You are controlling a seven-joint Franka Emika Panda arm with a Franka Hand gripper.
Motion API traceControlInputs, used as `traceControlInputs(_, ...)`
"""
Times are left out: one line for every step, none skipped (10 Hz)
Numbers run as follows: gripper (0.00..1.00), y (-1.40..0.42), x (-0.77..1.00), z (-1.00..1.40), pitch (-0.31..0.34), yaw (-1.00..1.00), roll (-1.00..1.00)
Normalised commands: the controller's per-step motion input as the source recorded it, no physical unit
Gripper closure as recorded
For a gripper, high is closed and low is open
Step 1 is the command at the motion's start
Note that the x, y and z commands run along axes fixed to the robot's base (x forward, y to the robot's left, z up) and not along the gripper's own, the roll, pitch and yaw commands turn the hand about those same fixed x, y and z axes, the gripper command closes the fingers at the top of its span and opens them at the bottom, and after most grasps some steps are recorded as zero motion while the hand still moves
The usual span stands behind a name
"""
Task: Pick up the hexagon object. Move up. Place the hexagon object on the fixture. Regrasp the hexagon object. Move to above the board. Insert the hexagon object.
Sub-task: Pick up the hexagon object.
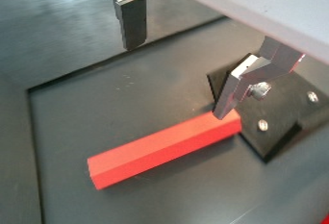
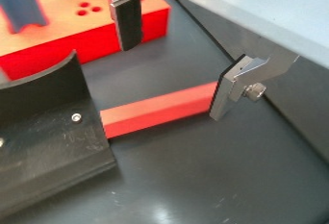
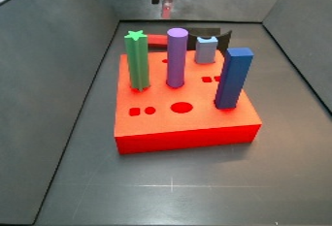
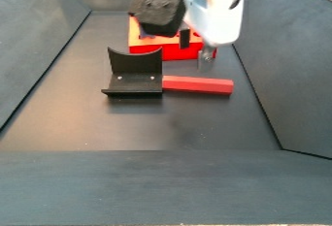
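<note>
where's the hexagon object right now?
Lying flat on the floor beside the fixture, to its right and in front of the board in a side view: hexagon object. The open pincer hangs above its end.

- The gripper (image 2: 183,62) hangs over the dark floor, with flat silver plate fingers (image 2: 238,86) and dark pads.
- A small bolt shows on one finger.
- White wrist housing (image 4: 215,9) above a black body.

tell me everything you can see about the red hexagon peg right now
The hexagon object is a slim, long, matte red prism with flat faces. It lies flat on the dark floor, one end against the black fixture, in front of the board. The gripper is open, its fingers hanging above the peg's end without touching it.
</note>
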Motion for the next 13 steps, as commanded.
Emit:
traceControlInputs(0.00, 0.00, 0.10, -0.36, -0.034, -0.95, -0.01)
traceControlInputs(0.00, -0.19, 0.07, -0.32, -0.044, -0.83, -0.05)
traceControlInputs(0.00, -0.16, 0.03, -0.41, -0.090, -0.67, -0.17)
traceControlInputs(0.00, -0.10, 0.05, -0.49, -0.094, -0.59, -0.24)
traceControlInputs(0.00, -0.09, 0.08, -0.45, -0.081, -0.56, -0.27)
traceControlInputs(0.00, -0.01, 0.13, -0.34, -0.093, -0.55, -0.33)
traceControlInputs(0.00, 0.00, 0.13, -0.31, -0.083, -0.52, -0.37)
traceControlInputs(0.00, 0.00, 0.00, -0.28, -0.103, -0.44, -0.40)
traceControlInputs(0.00, 0.00, -0.06, -0.23, -0.100, -0.41, -0.43)
traceControlInputs(0.00, 0.00, -0.08, -0.23, -0.077, -0.37, -0.43)
traceControlInputs(0.00, 0.00, -0.04, -0.32, 0.000, -0.22, -0.24)
traceControlInputs(0.00, 0.00, 0.00, -0.32, 0.000, -0.14, -0.13)
traceControlInputs(0.00, 0.00, -0.02, -0.33, 0.000, -0.06, -0.08)
